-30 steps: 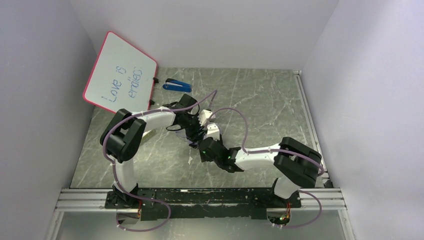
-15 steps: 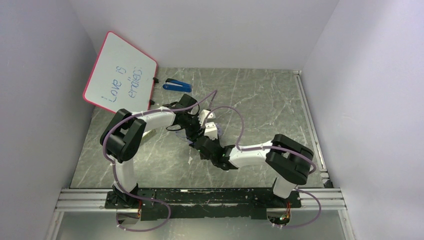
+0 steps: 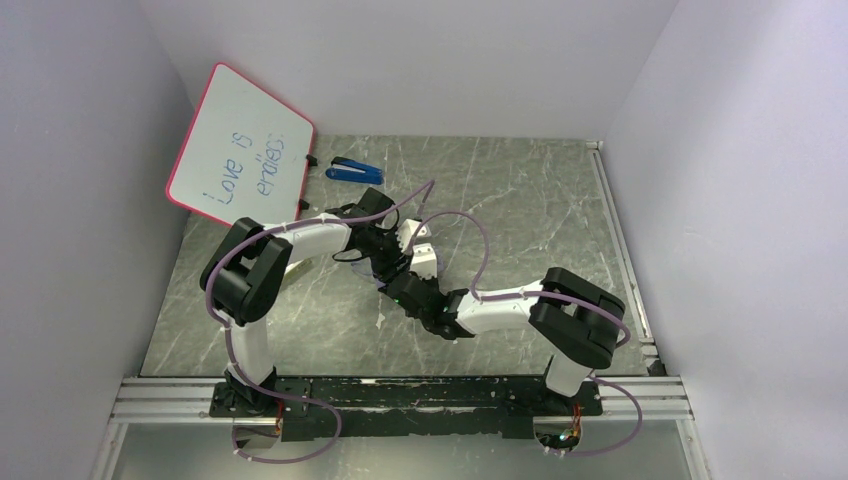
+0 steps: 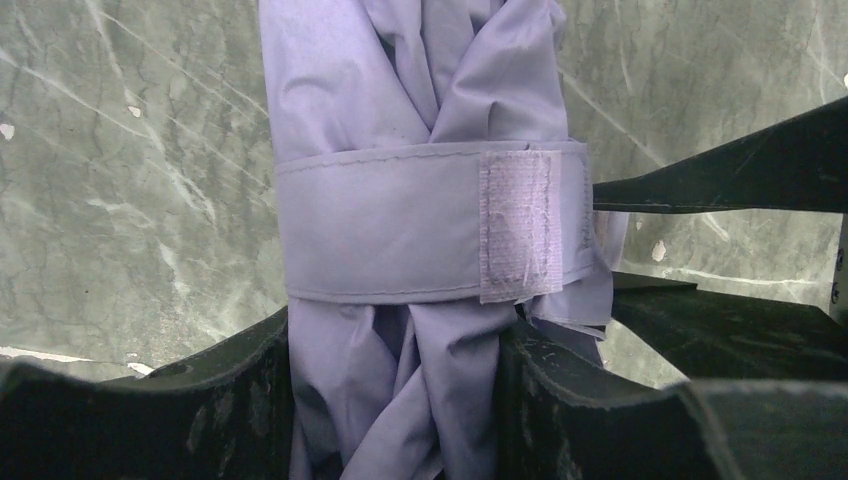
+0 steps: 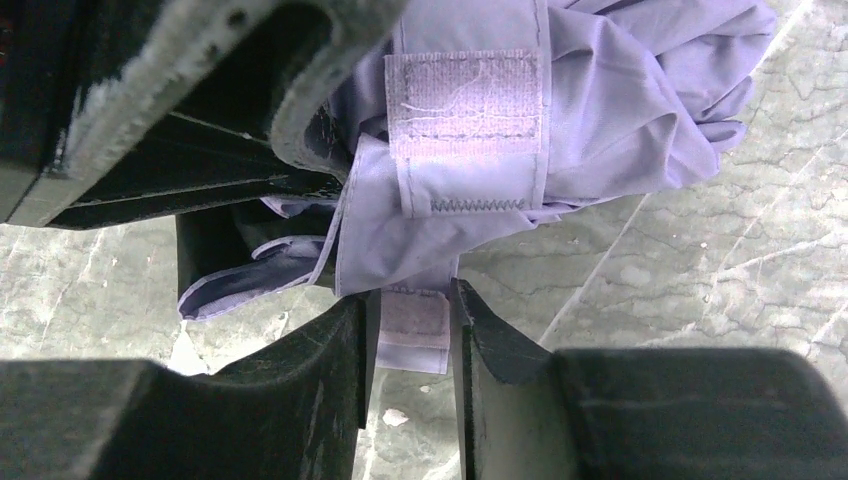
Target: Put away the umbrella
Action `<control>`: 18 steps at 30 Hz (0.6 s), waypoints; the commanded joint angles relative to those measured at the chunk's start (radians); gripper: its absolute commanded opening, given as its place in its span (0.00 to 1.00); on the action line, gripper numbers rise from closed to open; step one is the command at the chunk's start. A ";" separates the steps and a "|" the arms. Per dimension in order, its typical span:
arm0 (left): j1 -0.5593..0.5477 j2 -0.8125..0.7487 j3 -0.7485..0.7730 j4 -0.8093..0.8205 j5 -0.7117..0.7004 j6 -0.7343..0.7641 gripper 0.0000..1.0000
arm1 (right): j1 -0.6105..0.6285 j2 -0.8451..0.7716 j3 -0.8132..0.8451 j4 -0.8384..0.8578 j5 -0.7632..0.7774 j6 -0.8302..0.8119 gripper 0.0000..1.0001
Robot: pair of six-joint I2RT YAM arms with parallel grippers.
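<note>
Umbrella (image 4: 420, 90), strap tab (image 5: 413, 332) inside right hand (image 5: 411, 296)

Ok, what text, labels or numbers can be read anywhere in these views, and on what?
"Love is": blue handwriting on the pink-framed whiteboard.
"endles…": second line there, its ending unclear.
On the umbrella strap and the blue stapler-like object: no print visible.
</note>
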State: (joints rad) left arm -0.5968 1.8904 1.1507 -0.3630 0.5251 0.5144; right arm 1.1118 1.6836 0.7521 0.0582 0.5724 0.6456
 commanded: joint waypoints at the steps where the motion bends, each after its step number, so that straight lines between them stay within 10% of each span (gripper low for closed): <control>1: 0.012 0.055 -0.032 -0.041 -0.165 0.006 0.05 | 0.001 0.046 -0.042 -0.152 -0.031 0.048 0.33; 12: 0.013 0.068 -0.028 -0.046 -0.167 0.006 0.05 | -0.009 0.048 -0.054 -0.167 -0.037 0.029 0.01; 18: 0.012 0.060 -0.034 -0.041 -0.180 0.002 0.05 | -0.031 0.017 -0.063 -0.203 -0.058 -0.004 0.00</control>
State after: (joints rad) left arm -0.5968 1.8908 1.1507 -0.3630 0.5224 0.5144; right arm 1.0985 1.6814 0.7502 0.0410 0.5785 0.6636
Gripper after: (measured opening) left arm 0.545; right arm 0.016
